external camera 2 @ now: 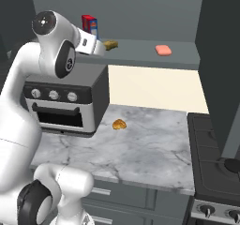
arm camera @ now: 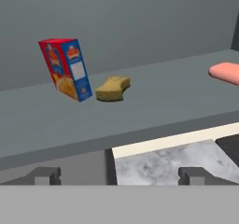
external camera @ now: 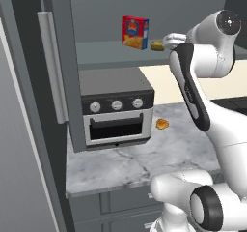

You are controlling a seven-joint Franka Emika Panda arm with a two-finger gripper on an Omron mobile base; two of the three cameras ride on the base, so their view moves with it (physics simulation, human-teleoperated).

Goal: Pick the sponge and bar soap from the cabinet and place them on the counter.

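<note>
While the jaws stand fully open and hold nothing, the gripper (arm camera: pixel 119 175) hangs in front of the cabinet (external camera: pixel 29 81) shelf (arm camera: pixel 154 97), its two dark tips near the bottom of the hand view. Below them lies the desk (external camera 2: pixel 140 144), a white-grey marble slab, with a small glossy orange lump (external camera 2: pixel 119 124) on it beside the toaster oven (external camera 2: pixel 65 100).

Further in, the sponge (arm camera: pixel 113 88) rests flat on the shelf, just beside the red box (arm camera: pixel 66 68) and apart from the gripper. I judge it light and soft, so it will give under pressure and needs only a gentle squeeze. Its rough surface should not slip. The outline looks pinched in the middle, and the jaws could close across this narrower part, coming from the front and keeping away from the box, which stands upright and could be knocked over.

Further to the right on the same shelf, well apart from the sponge, lies the bar soap (external camera 2: pixel 163 50), flat and salmon-pink; in the hand view it is cut by the right edge. I think it is stiff, a little heavier, and smooth, so it may slide between the pads. A hold across its short sides, centred on the bar, seems safest.
</note>
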